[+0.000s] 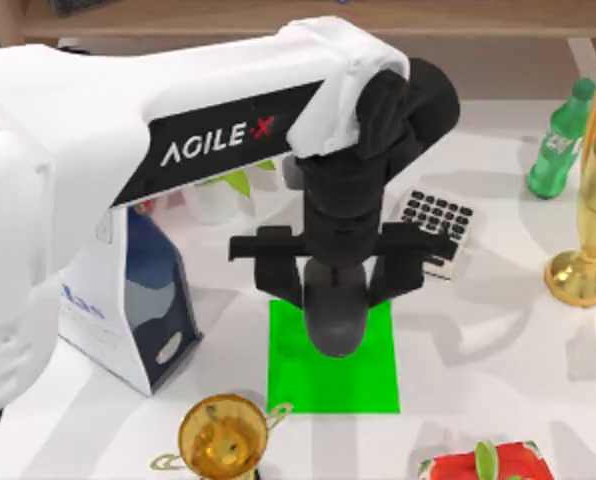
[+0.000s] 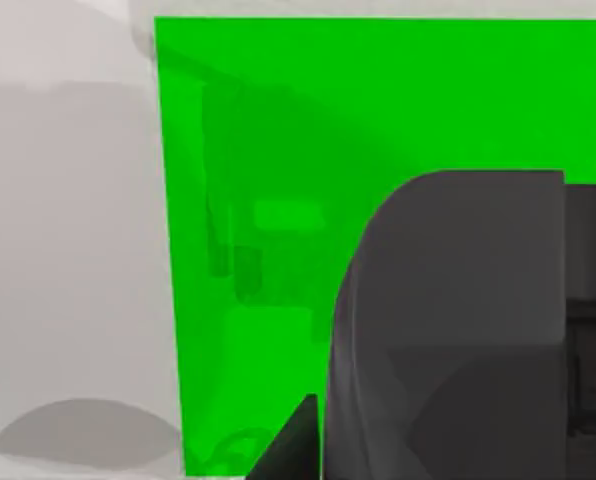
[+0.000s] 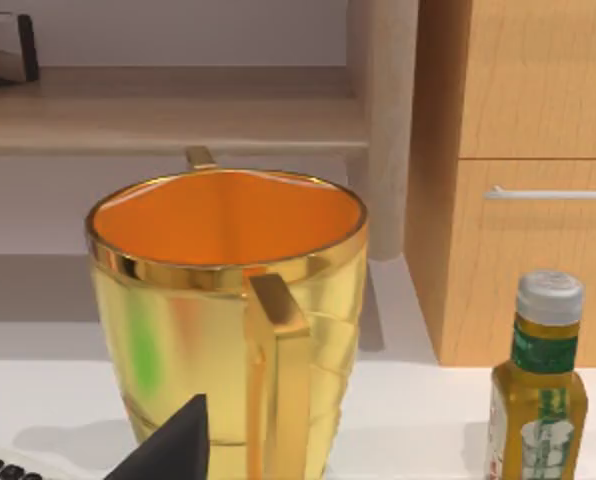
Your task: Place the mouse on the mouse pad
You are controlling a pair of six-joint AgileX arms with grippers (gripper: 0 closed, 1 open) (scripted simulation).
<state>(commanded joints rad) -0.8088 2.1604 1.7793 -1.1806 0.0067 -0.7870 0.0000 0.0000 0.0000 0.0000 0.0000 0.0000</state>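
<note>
The dark grey oval mouse hangs over the upper middle of the bright green square mouse pad. My left gripper reaches in from the left and is shut on the mouse, one black finger on each side. In the left wrist view the mouse looms large and close above the mouse pad, with a dark fingertip beside it. A dark fingertip of my right gripper pokes up in the right wrist view, facing a gold cup.
A calculator lies just right of the left gripper. A green bottle and a gold trophy stand at the right. A white and blue carton stands left of the pad, with a gold cup and a red item in front.
</note>
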